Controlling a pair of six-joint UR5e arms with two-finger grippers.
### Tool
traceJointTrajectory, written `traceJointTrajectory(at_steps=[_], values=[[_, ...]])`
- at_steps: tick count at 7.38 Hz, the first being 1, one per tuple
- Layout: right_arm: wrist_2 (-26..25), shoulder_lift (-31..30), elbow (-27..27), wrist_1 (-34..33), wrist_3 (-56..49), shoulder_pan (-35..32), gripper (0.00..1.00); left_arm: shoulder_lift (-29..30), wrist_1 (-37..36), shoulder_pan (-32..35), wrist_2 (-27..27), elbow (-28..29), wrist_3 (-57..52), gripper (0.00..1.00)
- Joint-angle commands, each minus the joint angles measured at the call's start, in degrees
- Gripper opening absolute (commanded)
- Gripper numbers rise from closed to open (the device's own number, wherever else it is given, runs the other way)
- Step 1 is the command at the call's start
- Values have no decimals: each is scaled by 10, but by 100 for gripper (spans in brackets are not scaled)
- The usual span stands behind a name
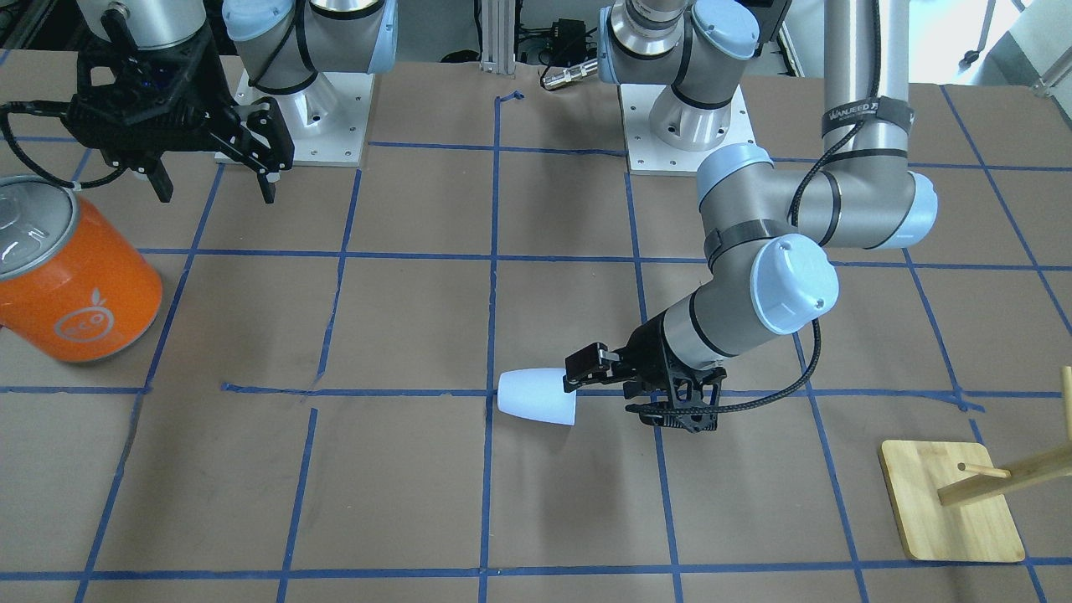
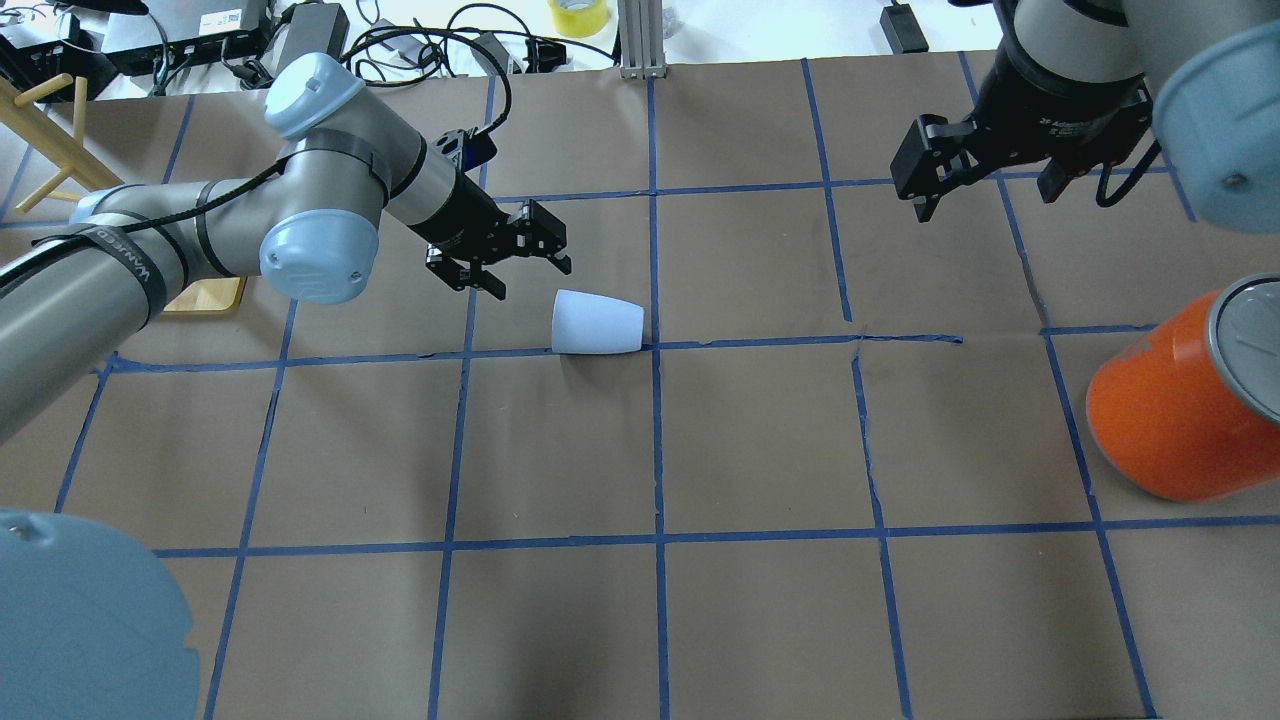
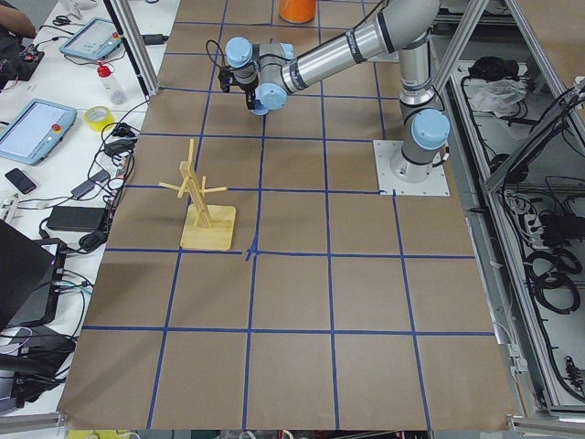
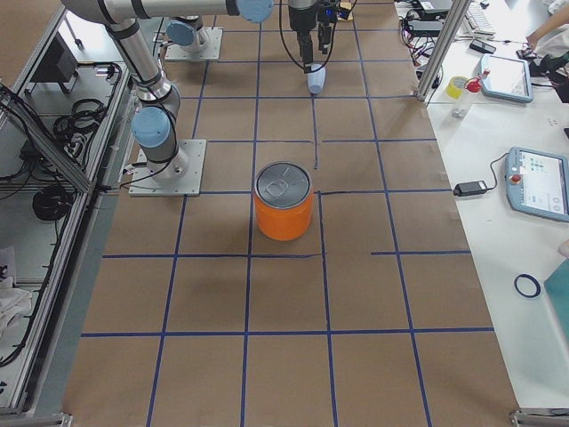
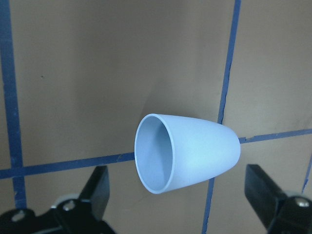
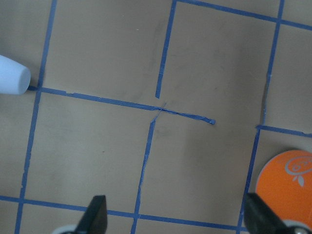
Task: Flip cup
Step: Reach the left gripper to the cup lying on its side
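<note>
The pale blue-white cup [image 2: 597,322] lies on its side on the brown paper near the table's middle, on a blue tape line. Its wide rim points toward my left gripper [image 2: 532,280]. That gripper is open and empty, low over the table, just short of the rim. In the left wrist view the cup [image 5: 187,152] lies ahead between the spread fingers [image 5: 97,190], its bluish inside showing. In the front view the cup [image 1: 536,396] lies just beside the left gripper [image 1: 601,398]. My right gripper [image 2: 985,200] is open and empty, raised far from the cup.
A large orange can [image 2: 1170,410] with a silver top stands on the robot's right side, near the right gripper [image 1: 216,197]. A wooden peg stand [image 1: 946,502] sits on the robot's left side, behind the left arm.
</note>
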State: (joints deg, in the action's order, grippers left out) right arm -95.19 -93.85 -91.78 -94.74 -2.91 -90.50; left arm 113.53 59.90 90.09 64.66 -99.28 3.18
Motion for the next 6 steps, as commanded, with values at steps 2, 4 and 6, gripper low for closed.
traceJointTrajectory(at_steps=[2,4,6], values=[[-2,0,-4,-5,11,1,100,28,-19,27,-19,1,2,100],[6,2,-2,-11,13,4,100,40,-35,33,-20,0,2,100],[79,2,2,-11,11,33,100,46,-57,51,-21,0,25,91]])
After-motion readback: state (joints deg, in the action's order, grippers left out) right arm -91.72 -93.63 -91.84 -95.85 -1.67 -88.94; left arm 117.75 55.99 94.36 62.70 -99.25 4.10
